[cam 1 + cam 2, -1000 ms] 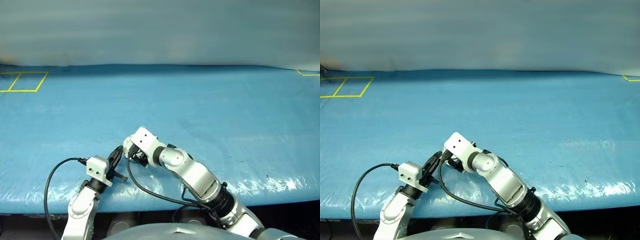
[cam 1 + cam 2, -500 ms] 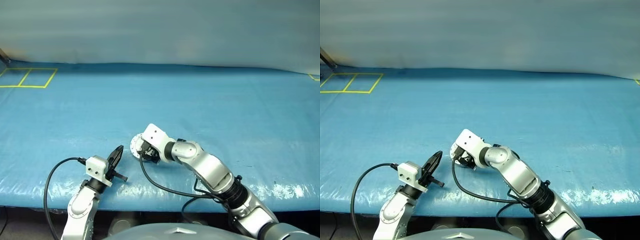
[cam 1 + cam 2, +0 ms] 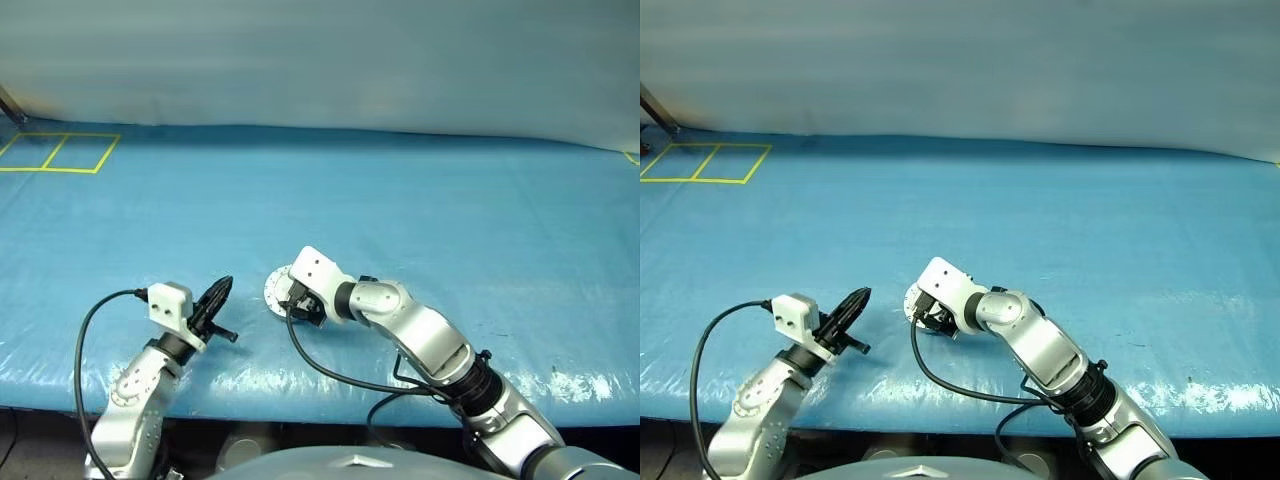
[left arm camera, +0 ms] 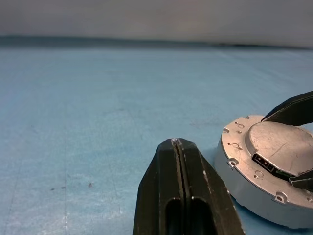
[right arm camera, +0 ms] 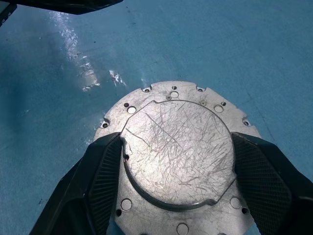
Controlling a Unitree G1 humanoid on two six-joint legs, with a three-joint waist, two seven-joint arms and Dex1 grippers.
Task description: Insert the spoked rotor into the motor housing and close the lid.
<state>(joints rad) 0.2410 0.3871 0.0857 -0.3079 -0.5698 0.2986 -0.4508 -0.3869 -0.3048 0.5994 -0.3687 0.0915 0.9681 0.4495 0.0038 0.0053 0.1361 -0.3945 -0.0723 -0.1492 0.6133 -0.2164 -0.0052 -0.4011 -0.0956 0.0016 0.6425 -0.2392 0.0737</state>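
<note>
The motor housing (image 5: 176, 147) lies flat on the blue table with the lid, a scratched silver face with rim holes, closed on top. My right gripper (image 3: 292, 297) reaches down over it, and its two black fingers (image 5: 102, 176) press against either side of the raised centre. In the head views only the housing's left rim (image 3: 273, 290) peeks out past the white wrist. My left gripper (image 3: 222, 287) hangs just to the left of the housing (image 4: 264, 171), apart from it, with its fingers (image 4: 175, 147) shut together on nothing. The spoked rotor is hidden.
The blue sheet-covered table (image 3: 450, 200) stretches far back and to both sides. Yellow tape squares (image 3: 60, 152) mark its far left corner. Its front edge runs just below both wrists, and black cables (image 3: 330, 375) hang from the arms there.
My left gripper has drawn away to the left from the housing, risen a little and rolled. The right gripper has stayed on the housing. The head camera has shifted.
</note>
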